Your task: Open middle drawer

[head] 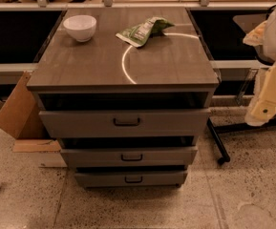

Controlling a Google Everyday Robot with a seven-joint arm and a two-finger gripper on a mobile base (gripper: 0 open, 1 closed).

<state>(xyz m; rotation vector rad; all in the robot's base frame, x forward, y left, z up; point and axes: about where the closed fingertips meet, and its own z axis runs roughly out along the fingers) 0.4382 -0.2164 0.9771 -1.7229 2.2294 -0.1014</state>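
At far right, well apart from the middle drawer [92, 156], end effector [265, 106], grip open.

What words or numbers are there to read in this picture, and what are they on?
Nothing here can be read.
green bag: a white label with print, too blurred to read.
middle drawer, white bowl, cardboard box: no writing shows.
gripper, at the right edge beside the cabinet: no writing shows.
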